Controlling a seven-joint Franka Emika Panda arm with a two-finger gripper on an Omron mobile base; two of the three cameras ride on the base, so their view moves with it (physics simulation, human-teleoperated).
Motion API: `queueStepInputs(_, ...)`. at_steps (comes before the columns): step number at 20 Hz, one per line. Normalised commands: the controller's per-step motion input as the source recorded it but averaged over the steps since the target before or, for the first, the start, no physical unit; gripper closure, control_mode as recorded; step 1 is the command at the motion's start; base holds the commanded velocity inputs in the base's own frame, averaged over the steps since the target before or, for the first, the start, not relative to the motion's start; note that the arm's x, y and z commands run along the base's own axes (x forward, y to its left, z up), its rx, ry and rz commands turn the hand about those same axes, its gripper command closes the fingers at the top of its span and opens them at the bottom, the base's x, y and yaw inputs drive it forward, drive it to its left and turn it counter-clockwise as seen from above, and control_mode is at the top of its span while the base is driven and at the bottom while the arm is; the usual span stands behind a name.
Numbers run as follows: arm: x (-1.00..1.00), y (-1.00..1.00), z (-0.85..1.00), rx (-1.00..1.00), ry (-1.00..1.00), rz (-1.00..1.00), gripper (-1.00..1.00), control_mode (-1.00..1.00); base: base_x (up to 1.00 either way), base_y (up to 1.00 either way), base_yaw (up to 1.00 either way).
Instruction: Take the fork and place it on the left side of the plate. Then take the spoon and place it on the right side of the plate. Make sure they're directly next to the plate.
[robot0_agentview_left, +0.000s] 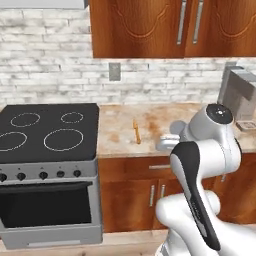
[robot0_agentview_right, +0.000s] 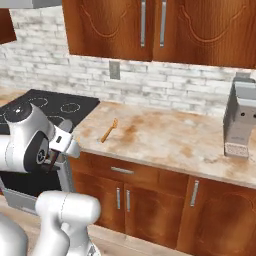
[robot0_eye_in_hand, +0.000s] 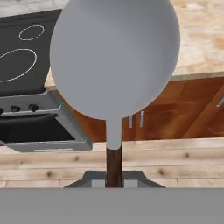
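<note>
My gripper (robot0_eye_in_hand: 114, 183) is shut on the spoon (robot0_eye_in_hand: 113, 61). Its thin dark handle is pinched between the fingertips and its round grey bowl looms close to the hand camera. In the right base view the gripper (robot0_agentview_right: 67, 142) hangs in front of the stove, by its right front corner. The orange fork (robot0_agentview_left: 136, 131) (robot0_agentview_right: 109, 130) lies flat on the counter near the stove, its handle pointing towards the front edge, well apart from the gripper. The plate is out of view.
A black stove top (robot0_agentview_left: 47, 131) with an oven below stands left of the marbled counter (robot0_agentview_right: 170, 137). A grey appliance (robot0_agentview_right: 240, 125) stands at the counter's far right. Wooden cabinets hang above and sit below.
</note>
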Motion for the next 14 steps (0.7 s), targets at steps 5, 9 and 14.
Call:
queueStepInputs(5, 0.0, 0.0, 0.0, 0.0, 0.0, 0.0, 1.0, 1.0, -0.29, 1.0, 0.36)
queueStepInputs(9, 0.0, 0.0, 0.0, 0.0, 0.0, 0.0, 1.0, 1.0, -0.25, 1.0, 0.4)
queueStepInputs(14, 0.0, 0.0, 0.0, 0.0, 0.0, 0.0, 1.0, 1.0, -0.13, 1.0, 0.39)
